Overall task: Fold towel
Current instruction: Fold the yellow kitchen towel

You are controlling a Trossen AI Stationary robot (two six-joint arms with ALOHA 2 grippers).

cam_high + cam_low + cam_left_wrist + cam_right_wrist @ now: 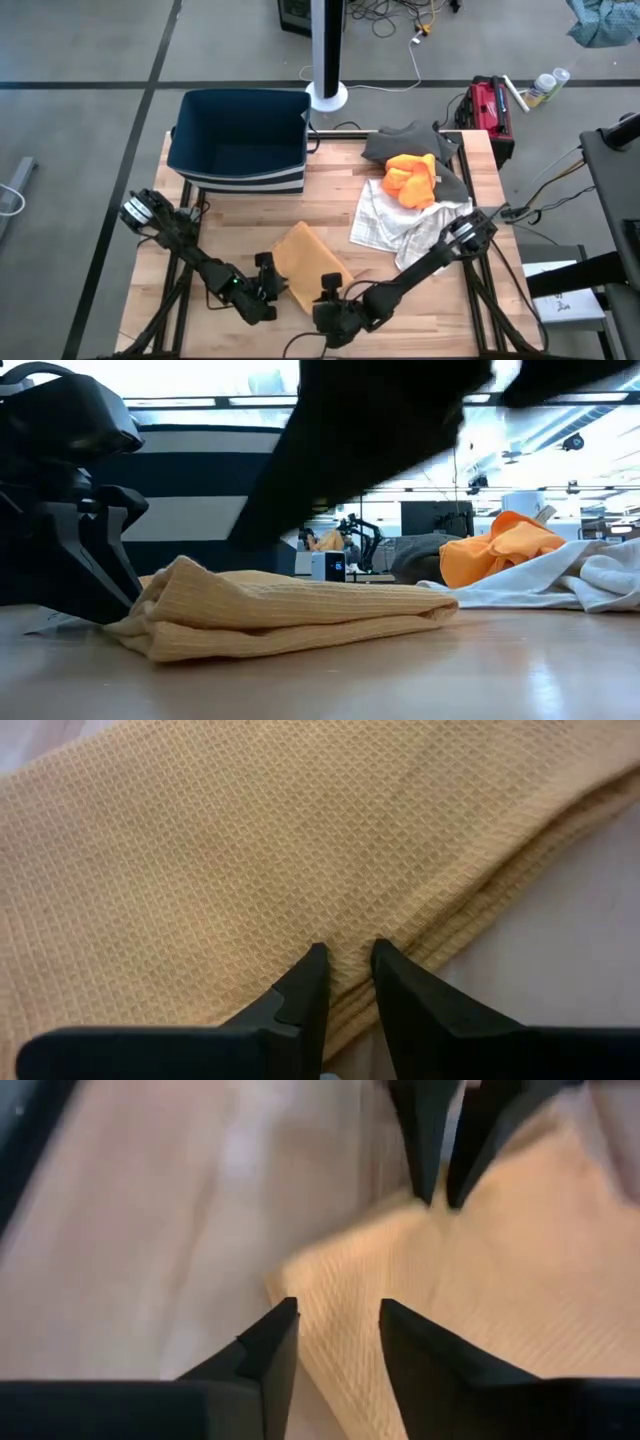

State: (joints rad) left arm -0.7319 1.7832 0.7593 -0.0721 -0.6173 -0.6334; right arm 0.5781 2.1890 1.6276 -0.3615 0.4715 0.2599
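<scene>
A yellow waffle-weave towel (310,258) lies folded on the wooden table (240,215), near its front edge. The towel's layered edges (480,910) show in the left wrist view. My left gripper (270,285) is at the towel's near-left edge, its fingers a narrow gap apart on the cloth (250,850). My right gripper (330,290) hovers open just above the towel's near corner (300,1285), its fingers on either side of that corner with nothing between them. In the low view the towel's left end (180,575) bulges up beside the left gripper (80,550). My left gripper has its two fingertips (310,965) on the towel's top layer, close to the folded edge (345,935), with a small ridge of cloth between them. The fingers slant down from the table's near-left side. The towel lies flat on the table, slack.
A dark blue bin with a striped band (240,140) stands at the back left. A heap of cloths lies at the right: orange (412,180), white checked (385,215) and grey (410,145). Bare wood (240,215) lies between the bin and the towel.
</scene>
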